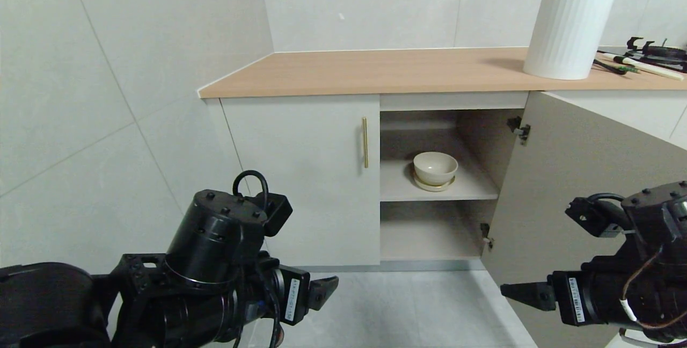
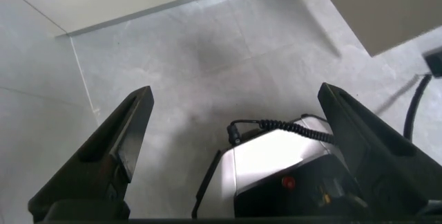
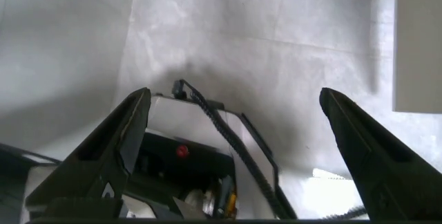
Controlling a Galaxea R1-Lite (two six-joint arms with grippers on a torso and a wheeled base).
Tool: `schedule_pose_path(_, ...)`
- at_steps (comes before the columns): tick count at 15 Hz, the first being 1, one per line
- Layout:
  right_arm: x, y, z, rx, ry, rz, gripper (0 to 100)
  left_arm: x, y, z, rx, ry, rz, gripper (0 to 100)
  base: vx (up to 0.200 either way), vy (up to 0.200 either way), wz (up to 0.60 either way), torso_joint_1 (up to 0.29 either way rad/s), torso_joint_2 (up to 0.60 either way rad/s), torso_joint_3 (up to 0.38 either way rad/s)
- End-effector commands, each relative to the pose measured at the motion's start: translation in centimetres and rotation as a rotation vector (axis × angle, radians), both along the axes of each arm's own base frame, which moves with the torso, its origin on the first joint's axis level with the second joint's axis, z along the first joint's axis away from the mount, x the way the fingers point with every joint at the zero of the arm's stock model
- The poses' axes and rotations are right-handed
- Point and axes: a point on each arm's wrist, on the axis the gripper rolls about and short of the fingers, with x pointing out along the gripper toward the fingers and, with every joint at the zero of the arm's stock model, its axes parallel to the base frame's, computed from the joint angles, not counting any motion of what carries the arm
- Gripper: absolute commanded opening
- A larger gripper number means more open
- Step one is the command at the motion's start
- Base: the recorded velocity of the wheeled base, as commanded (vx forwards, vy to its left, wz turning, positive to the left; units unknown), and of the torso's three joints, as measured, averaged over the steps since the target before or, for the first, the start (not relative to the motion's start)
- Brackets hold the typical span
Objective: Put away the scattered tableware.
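Note:
A cream bowl [image 1: 435, 167] sits upright on a small cream plate [image 1: 432, 186] on the middle shelf [image 1: 475, 191] of the open cabinet. My left gripper [image 1: 323, 290] hangs low over the floor, in front of the closed left door and well below the shelf. In the left wrist view the left gripper [image 2: 235, 106] is open with nothing between its fingers. My right gripper [image 1: 516, 292] hangs low beside the open door; the right wrist view shows the right gripper [image 3: 235, 106] open and holding nothing, grey floor beneath.
The cabinet's right door [image 1: 563, 203] stands swung open toward me, close to my right arm. The left door [image 1: 300, 176] with its gold handle [image 1: 365, 142] is closed. On the wooden countertop [image 1: 375, 71] stand a white ribbed cylinder [image 1: 569, 33] and some utensils [image 1: 641, 64].

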Motion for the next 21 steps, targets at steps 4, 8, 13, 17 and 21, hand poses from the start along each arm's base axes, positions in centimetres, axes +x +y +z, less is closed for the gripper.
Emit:
schedule_pose_path(4, -1.7, -1.0, 1.9, -0.010, -0.041, 0.026, 100, 0.0, -0.1, -0.1, 0.003, 0.002, -0.002, 100, 0.000, 0.000, 0.00, 0.000, 0.00, 0.000)
schedule_pose_path(8, -2.2, -1.3, 2.8, -0.011, -0.051, 0.019, 100, 0.0, 0.0, -0.1, 0.013, -0.006, 0.011, 100, 0.000, 0.000, 0.00, 0.000, 0.00, 0.000)
schedule_pose_path(13, -2.4, -1.7, 2.8, -0.071, 0.015, 0.017, 100, 0.1, -0.1, -0.1, 0.014, -0.008, 0.013, 100, 0.000, -0.160, 0.00, 0.004, 0.00, 0.001)
schedule_pose_path(17, -2.5, -2.4, 2.8, -0.129, 0.073, 0.004, 100, 0.1, -0.1, -0.1, 0.014, -0.008, 0.013, 100, 0.000, -0.200, 0.00, 0.002, 0.00, 0.000)
schedule_pose_path(21, -2.5, -3.5, 3.2, -0.196, 0.115, -0.046, 100, 0.1, -0.1, -0.2, 0.016, -0.005, 0.013, 100, 0.000, -0.200, 0.00, 0.006, 0.00, 0.004)
